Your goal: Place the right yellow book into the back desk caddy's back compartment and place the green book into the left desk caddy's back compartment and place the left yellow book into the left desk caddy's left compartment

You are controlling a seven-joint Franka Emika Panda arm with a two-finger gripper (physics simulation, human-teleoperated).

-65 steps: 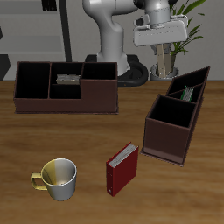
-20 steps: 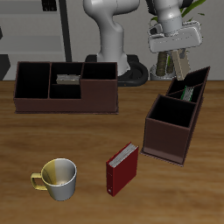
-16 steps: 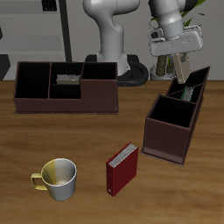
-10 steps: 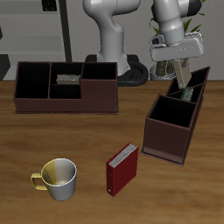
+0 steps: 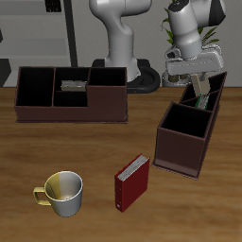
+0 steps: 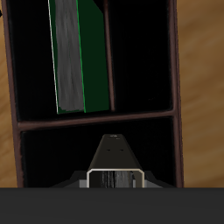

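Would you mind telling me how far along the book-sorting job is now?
Done, apparently: the right yellow book lies in the back desk caddy, and the green book stands in the right desk caddy. In hand: the end effector grips the left yellow book over the neighbouring compartment. Left: lower and release it.

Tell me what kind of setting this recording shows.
Most likely a simulated desk or office corner, rendered rather than filmed. A wooden table carries two dark desk caddies, a red book and a mug; a potted plant stands behind.
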